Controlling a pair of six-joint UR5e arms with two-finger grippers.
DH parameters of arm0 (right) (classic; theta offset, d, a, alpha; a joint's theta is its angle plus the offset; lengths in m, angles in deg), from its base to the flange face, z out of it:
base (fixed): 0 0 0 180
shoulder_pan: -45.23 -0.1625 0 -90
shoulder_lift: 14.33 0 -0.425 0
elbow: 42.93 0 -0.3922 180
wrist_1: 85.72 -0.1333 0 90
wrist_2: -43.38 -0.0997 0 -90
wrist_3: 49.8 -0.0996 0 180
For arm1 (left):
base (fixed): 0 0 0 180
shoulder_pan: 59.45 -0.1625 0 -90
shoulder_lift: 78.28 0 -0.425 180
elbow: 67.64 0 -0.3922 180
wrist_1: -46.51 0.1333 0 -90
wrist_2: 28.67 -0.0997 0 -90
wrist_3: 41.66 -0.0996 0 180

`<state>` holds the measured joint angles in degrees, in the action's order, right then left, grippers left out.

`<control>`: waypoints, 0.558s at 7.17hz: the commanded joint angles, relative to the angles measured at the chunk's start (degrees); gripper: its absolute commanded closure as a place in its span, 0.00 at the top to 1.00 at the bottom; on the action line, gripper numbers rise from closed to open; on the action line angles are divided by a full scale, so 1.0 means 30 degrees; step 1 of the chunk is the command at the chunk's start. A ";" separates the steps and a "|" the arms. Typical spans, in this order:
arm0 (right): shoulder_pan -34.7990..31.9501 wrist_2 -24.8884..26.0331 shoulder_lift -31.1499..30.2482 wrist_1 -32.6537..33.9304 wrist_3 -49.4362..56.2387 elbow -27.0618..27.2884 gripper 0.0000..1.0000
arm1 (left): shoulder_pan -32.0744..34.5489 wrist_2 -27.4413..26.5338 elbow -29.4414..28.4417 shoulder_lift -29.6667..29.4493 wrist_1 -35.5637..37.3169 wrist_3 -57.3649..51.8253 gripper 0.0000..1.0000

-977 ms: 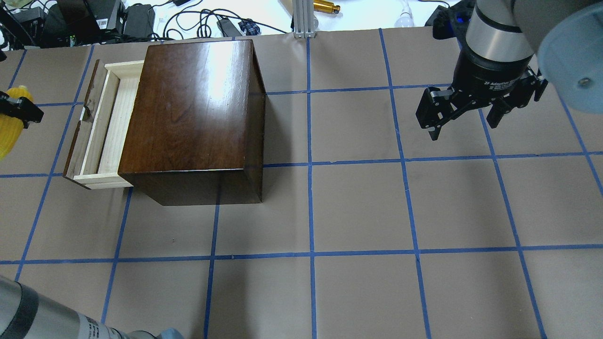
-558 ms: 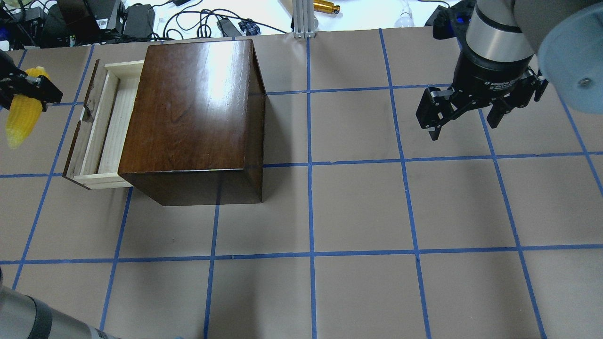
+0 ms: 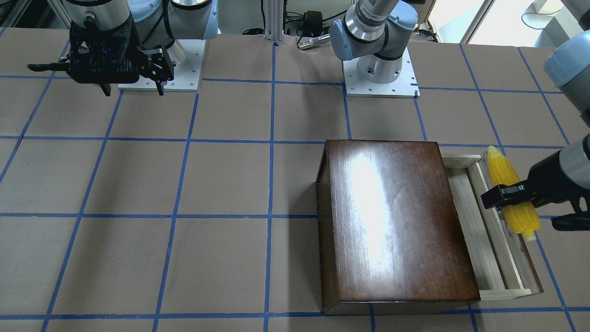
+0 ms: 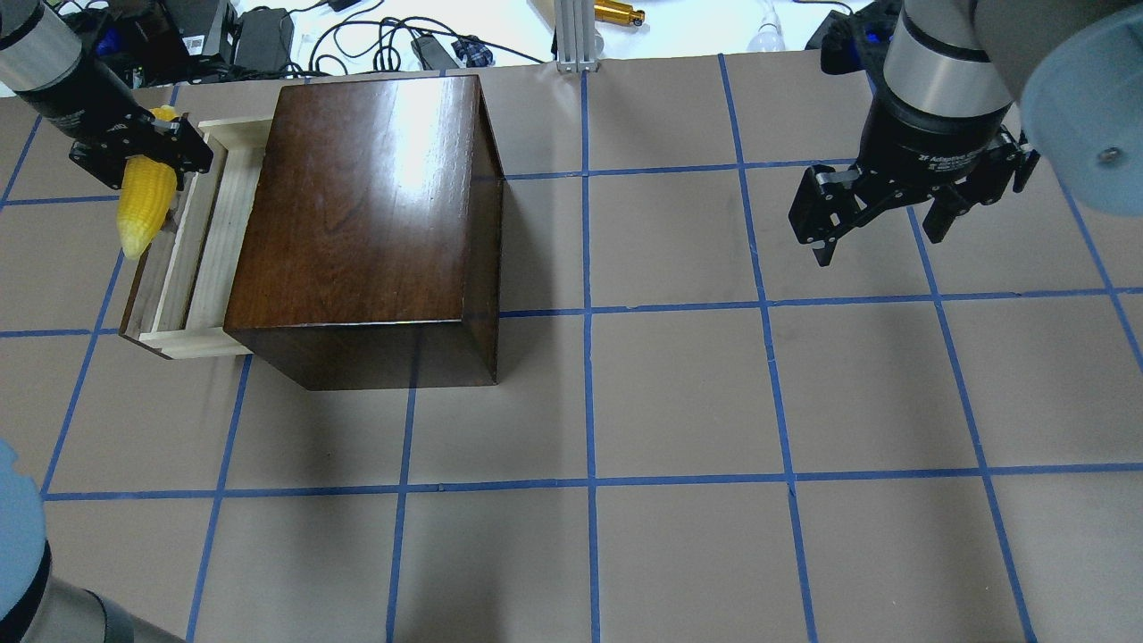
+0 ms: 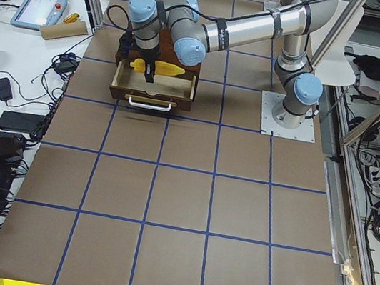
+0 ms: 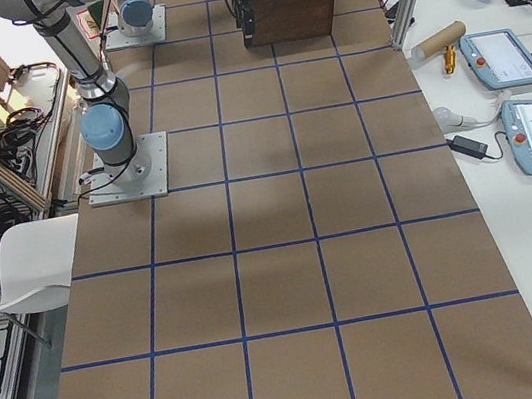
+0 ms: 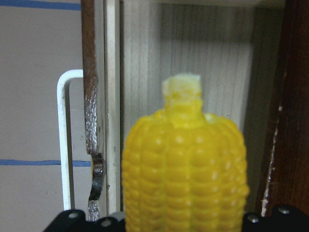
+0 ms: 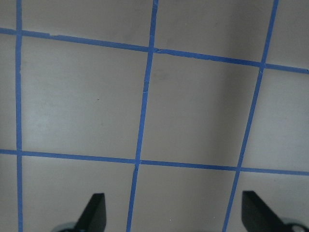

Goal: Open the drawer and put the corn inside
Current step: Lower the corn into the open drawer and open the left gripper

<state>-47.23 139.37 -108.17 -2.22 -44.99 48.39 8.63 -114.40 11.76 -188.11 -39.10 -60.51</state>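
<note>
The dark-brown box (image 4: 366, 205) stands at the table's left, its pale-wood drawer (image 4: 210, 250) pulled open toward the left. My left gripper (image 4: 141, 159) is shut on the yellow corn (image 4: 147, 201) and holds it lengthwise above the drawer's front panel and outer strip. In the left wrist view the corn (image 7: 186, 169) hangs over the drawer floor (image 7: 207, 58), next to the chipped front panel and its white handle (image 7: 65, 140). In the front view the corn (image 3: 509, 193) sits over the drawer's (image 3: 479, 230) outer edge. My right gripper (image 4: 880, 237) is open and empty, far right.
Cables and power bricks (image 4: 268, 36) and an aluminium post (image 4: 571, 36) lie beyond the table's far edge. The arm bases (image 3: 378, 74) are bolted at the robot's side. Brown paper with blue tape lines (image 8: 145, 92) covers the table.
My left gripper has carried the corn from the view's left edge rightward and farther back, to above the drawer's front edge. The drawer, box and right arm have not moved.
</note>
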 commanded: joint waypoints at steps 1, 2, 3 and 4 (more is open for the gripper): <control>0.0000 0.0024 -0.0009 0.0000 0.0010 0.0000 1.00 | 0.0014 -0.0074 0.0018 -0.0008 0.0000 0.0011 1.00; 0.0000 0.0024 0.0020 0.0000 0.0010 0.0000 1.00 | 0.0014 -0.0103 0.0018 -0.0008 0.0000 0.0040 1.00; 0.0000 0.0024 0.0021 0.0000 0.0010 0.0000 1.00 | 0.0014 -0.0103 -0.0011 0.0021 -0.0087 0.0069 1.00; 0.0000 -0.0005 0.0021 0.0000 0.0010 0.0000 1.00 | 0.0014 -0.0132 -0.0012 0.0166 -0.0233 0.0099 1.00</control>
<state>-47.23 139.42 -108.13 -2.22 -44.96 48.39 8.67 -114.72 11.76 -187.96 -39.39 -60.31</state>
